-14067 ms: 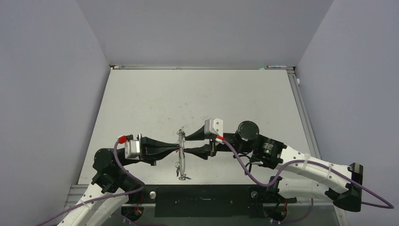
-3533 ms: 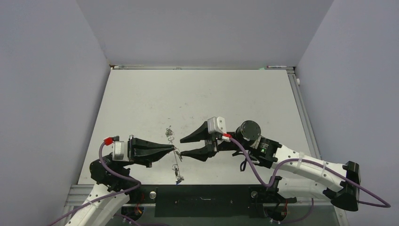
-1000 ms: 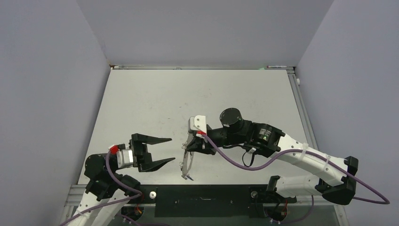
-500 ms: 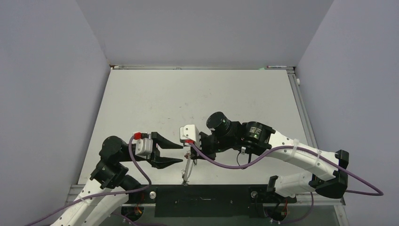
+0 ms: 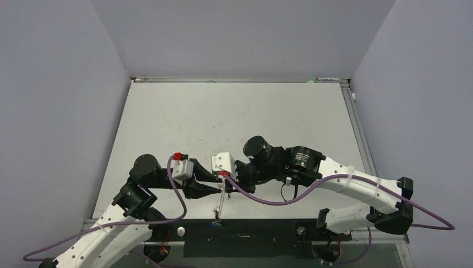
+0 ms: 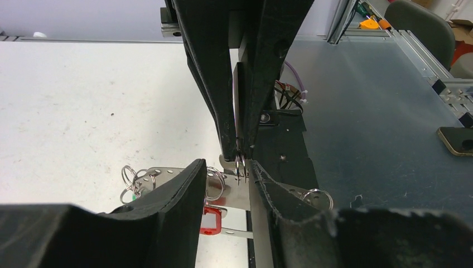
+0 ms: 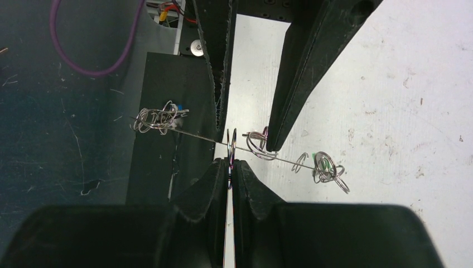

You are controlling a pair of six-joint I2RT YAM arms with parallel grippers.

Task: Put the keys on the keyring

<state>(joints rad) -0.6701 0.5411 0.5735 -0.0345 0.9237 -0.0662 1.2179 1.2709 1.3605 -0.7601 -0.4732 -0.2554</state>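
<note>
Right tool [image 7: 230, 163] clamped on keyring [image 7: 195, 135]; left tool [image 6: 226, 166] apart, straddling that grip. Close left squarely beside it, clear of dangling keys [image 7: 159, 119].

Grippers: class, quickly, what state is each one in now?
Left gripper: open, straddling the keyring, gripping nothing.
Right gripper: closed on the keyring.

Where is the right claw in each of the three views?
Top external: right claw just below centre.
Left wrist: right claw centre, reaching down from the top edge.
Right wrist: right claw bottom centre.
Shared landmark: keyring at its tips.
</note>
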